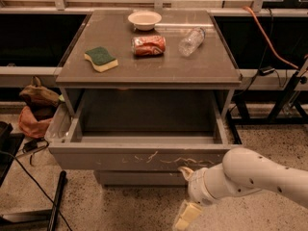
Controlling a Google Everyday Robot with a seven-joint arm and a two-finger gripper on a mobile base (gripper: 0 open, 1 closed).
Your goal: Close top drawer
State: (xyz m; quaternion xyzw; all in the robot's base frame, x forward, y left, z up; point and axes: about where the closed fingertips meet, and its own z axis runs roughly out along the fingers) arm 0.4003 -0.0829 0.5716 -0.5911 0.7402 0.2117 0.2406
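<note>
The top drawer (pixel 115 158) is a wide grey metal drawer that stands pulled out from the cabinet, with a round orange thing inside at the back. Its flat front has white squiggly scratches across the middle and right. My gripper (pixel 186 192) is at the lower right, on the end of a white arm (pixel 255 177). Its upper fingertip (pixel 184 170) touches the lower edge of the drawer front, right of centre. Its lower finger (pixel 186 216) hangs well below, over the floor. The fingers are spread and hold nothing.
The cabinet top (pixel 192 66) carries a green-and-yellow sponge (pixel 100 58), a crushed red can (pixel 148 45), a white bowl (pixel 144 19) and a lying clear plastic bottle (pixel 191 41). Bags (pixel 34 109) and cables lie on the floor at left. An orange cable (pixel 269 37) runs at right.
</note>
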